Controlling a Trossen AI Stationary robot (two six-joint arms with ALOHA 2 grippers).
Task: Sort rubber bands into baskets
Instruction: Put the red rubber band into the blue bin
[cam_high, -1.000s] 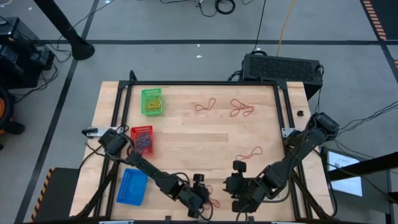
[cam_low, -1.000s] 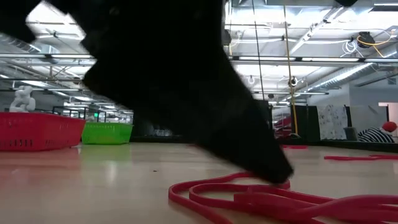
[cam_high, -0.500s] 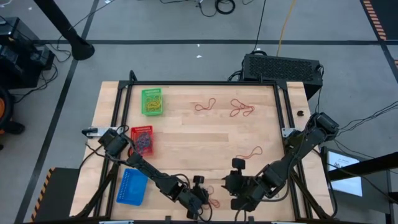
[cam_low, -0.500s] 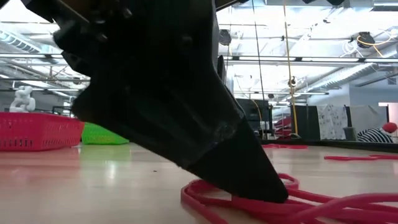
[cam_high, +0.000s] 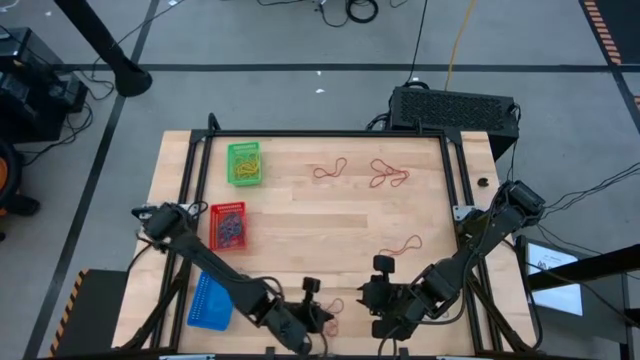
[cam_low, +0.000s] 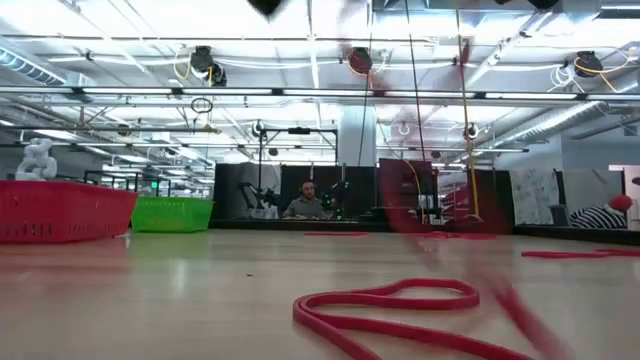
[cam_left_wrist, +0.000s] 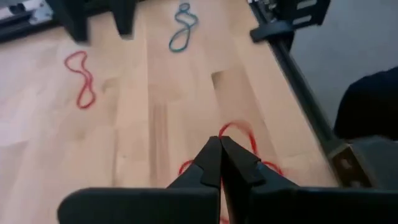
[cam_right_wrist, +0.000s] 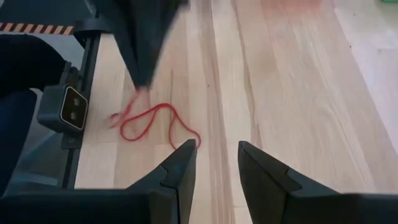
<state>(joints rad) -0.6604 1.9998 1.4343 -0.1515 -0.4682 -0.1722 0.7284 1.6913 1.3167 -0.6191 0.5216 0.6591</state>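
Wooden desk (cam_high: 300, 215) under workshop lights, both arms low at its near edge.

Left tool (cam_left_wrist: 219, 149) pinched fully together at the near edge of the desk, clamped on a red rubber band (cam_left_wrist: 239, 132) whose loops trail to either side of the tips; same band stretched up from the desk in a blurred red streak in the low view (cam_low: 400, 300). Right tool (cam_right_wrist: 214, 163) just beside it, fingers parted, holding nothing, pointed at the same band. More red bands farther out: one mid-desk toward the right (cam_high: 400, 246), two near the far edge (cam_high: 330, 170) (cam_high: 388, 174). Blue band (cam_left_wrist: 182, 26) seen past the left tool. Green basket (cam_high: 244, 162), red basket (cam_high: 228, 226) and blue basket (cam_high: 208, 301) lined up along the left side, green and red with bands inside.
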